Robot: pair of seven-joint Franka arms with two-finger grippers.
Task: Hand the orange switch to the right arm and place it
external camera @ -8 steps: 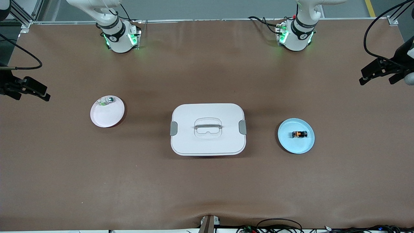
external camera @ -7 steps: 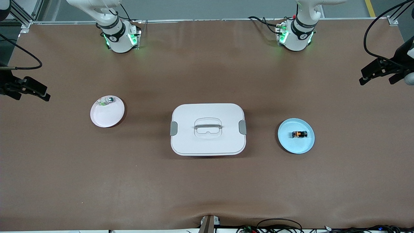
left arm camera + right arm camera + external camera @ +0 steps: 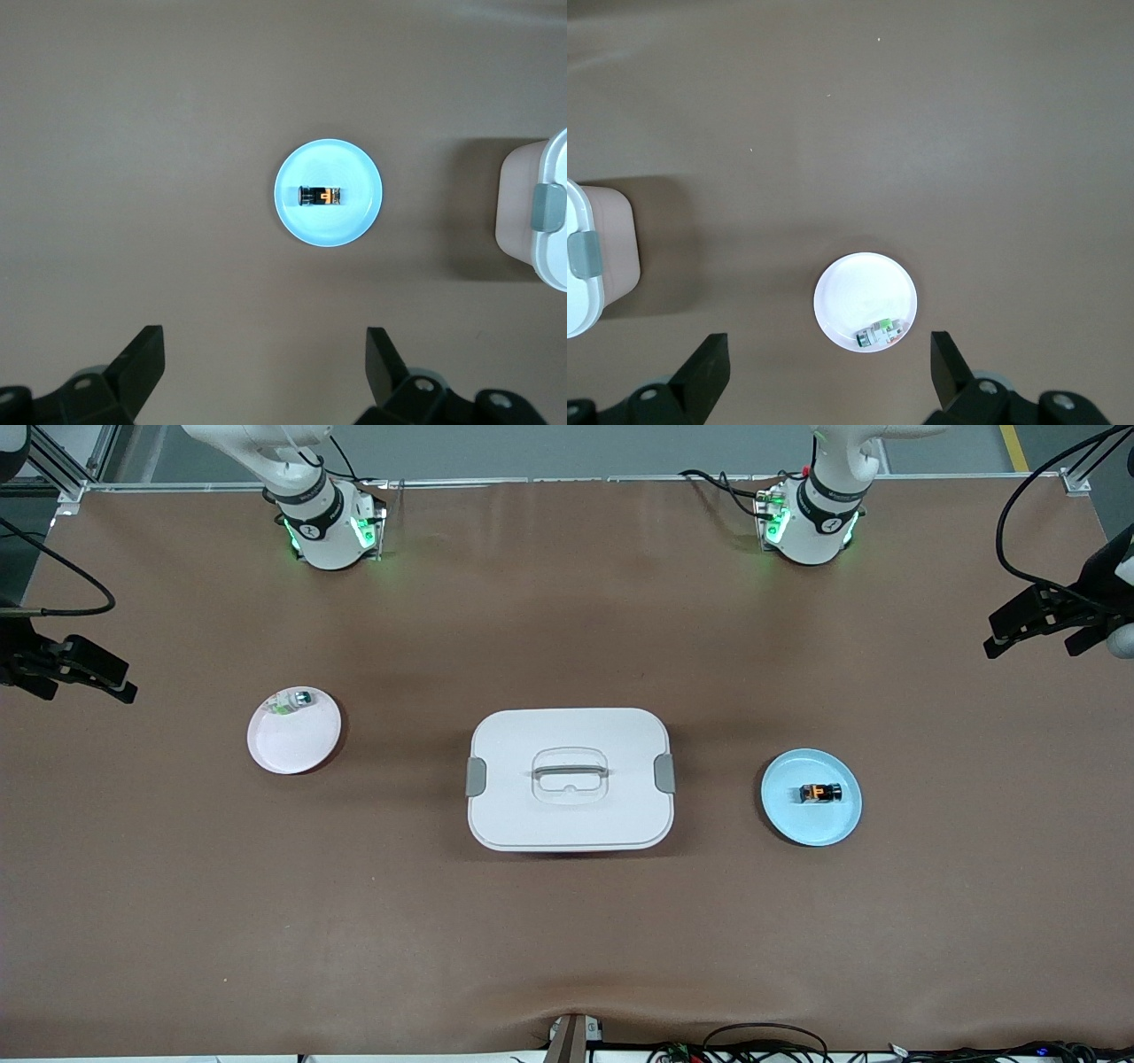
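Switch waiting for pickup

Nearest the front camera, the orange switch (image 3: 820,792) is lying on the blue plate (image 3: 811,825) toward the left arm's end of the worktop. The left gripper (image 3: 266,354) is hovering high over it, fingers spread and empty. Farther off, the right gripper (image 3: 830,356) is waiting over the white plate (image 3: 850,292), also spread. Nothing is grasped yet; next comes a descent onto the switch.

A lidded white box (image 3: 570,779) is set mid-table between a blue plate (image 3: 797,824) and a white plate (image 3: 288,748) bearing a clear-and-green component (image 3: 293,701).
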